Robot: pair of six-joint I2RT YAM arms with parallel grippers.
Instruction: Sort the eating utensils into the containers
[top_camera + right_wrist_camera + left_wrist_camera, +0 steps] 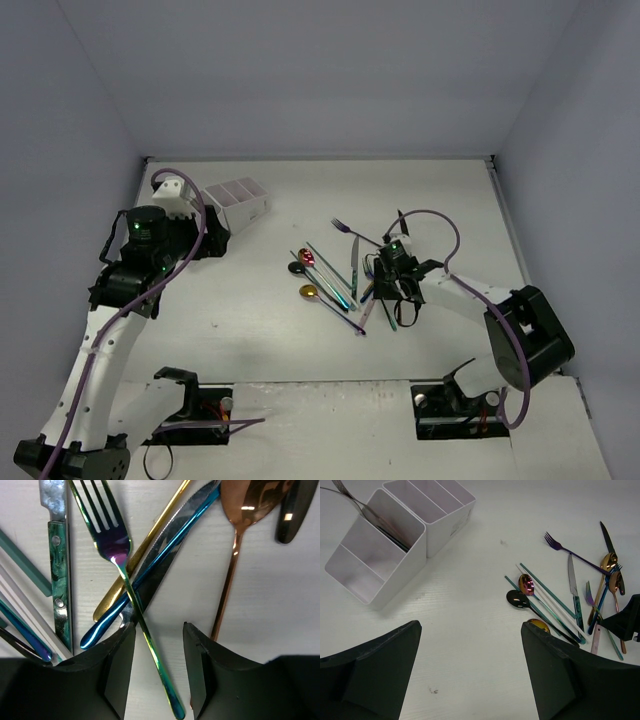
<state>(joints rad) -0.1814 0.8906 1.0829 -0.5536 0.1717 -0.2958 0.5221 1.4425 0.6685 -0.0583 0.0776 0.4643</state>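
A white table (pixel 250 335) fills the centre, with grey walls (pixel 300 80) across the top and sides. The left gripper (pixel 470 627) and right gripper (pixel 159 630) both gape, empty.

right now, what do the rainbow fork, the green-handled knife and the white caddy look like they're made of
Iridescent rainbow fork: probably steel with a mirror-polished rainbow coating; it gives sharp reflections.
Green-handled knife: dull, mottled metal blade; marbled green handle, likely resin or plastic, with two metal rivets.
White compartmented caddy: probably matte plastic; its walls are thin, even and softly shaded.
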